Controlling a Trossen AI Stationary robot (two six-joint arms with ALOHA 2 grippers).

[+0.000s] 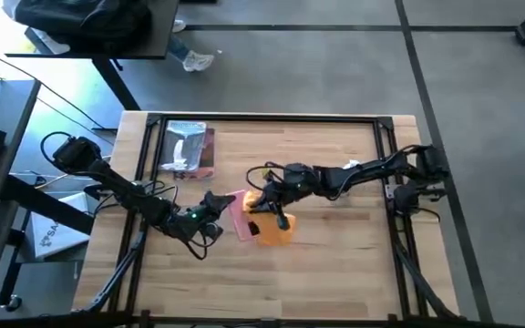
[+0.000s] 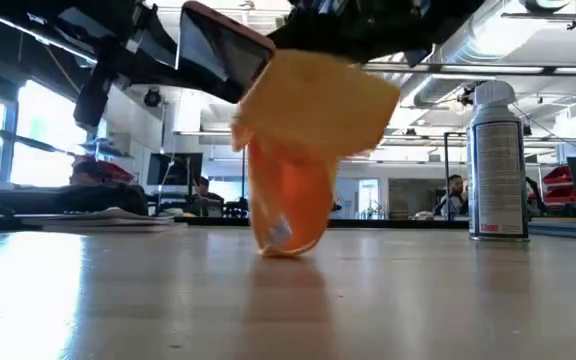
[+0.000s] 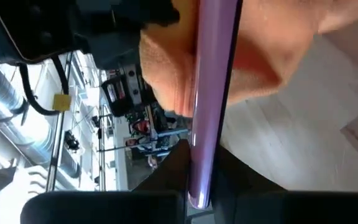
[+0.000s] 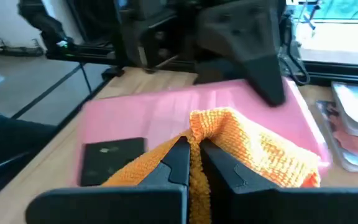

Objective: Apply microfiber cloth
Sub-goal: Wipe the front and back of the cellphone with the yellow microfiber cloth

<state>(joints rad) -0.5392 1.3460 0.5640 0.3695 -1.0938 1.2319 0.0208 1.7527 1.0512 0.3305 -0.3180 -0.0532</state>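
The right jaws (image 4: 194, 163) are clenched on a bunched fold of the cloth (image 4: 260, 152), which they press against the pink back of the phone (image 4: 166, 118); the orange-yellow fabric spills past the fingers (image 4: 173, 163) on both sides. The left jaws (image 1: 215, 206) grasp that phone by its end, holding it on edge and tilted above the tabletop (image 1: 335, 264), as the left wrist view shows with the thin phone edge (image 3: 213, 93) rising from between the dark fingers (image 3: 166, 174) and the cloth (image 3: 166, 68) draped against it. From the low view the cloth (image 2: 303, 140) hangs from the raised phone (image 2: 223, 50), its lower fold touching the wood. Seen from above, the two arms meet near the middle of the tabletop, the cloth (image 1: 273, 232) just below the right jaws (image 1: 261, 208). A silvery packet (image 1: 188, 150) lies well apart near the far left corner. A spray can (image 2: 498, 165) stands upright to one side.
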